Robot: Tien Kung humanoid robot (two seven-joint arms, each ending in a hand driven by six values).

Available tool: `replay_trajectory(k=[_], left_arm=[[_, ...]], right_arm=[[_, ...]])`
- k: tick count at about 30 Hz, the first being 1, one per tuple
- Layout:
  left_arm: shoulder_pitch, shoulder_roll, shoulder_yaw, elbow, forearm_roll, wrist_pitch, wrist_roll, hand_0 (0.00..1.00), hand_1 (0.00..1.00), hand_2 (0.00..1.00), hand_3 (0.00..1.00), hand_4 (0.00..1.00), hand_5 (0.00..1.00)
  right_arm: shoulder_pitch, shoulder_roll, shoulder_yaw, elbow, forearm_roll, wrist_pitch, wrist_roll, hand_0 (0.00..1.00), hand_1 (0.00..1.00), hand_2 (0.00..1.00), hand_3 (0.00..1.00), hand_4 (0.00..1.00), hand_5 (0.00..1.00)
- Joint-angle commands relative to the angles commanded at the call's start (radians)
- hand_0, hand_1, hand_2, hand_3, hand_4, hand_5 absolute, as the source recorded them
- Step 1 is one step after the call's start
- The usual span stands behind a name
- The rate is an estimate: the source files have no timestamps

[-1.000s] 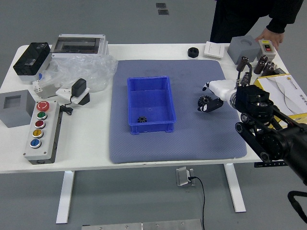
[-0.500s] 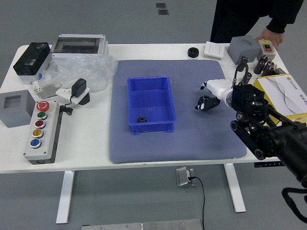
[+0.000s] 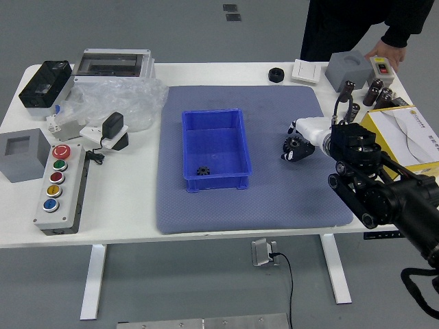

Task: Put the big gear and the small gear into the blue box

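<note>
Small gear (image 3: 203,171) inside blue box (image 3: 217,183), near side. Right of box: robot's right hand (image 3: 317,133), fingers around big gear (image 3: 293,143). Person's hand (image 3: 388,53) beyond box, far right.

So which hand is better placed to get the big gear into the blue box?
Right, I'd say: the right hand is at the big gear, right of the blue box, while the left arm is out of view.

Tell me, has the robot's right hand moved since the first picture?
Yes, slightly: the right hand has come down; the blue box has stayed put.
</note>
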Motion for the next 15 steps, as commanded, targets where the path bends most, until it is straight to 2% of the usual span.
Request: replay_trajectory(k=[15], left_arm=[[0.000, -0.001, 0.003, 0.000, -0.001, -0.001, 0.000, 0.909, 0.896, 0.906, 0.886, 0.872, 0.576]], right_arm=[[0.016, 0.016, -0.007, -0.047, 0.000, -0.001, -0.002, 0.693, 0.647, 0.738, 0.753, 0.744, 0.405]])
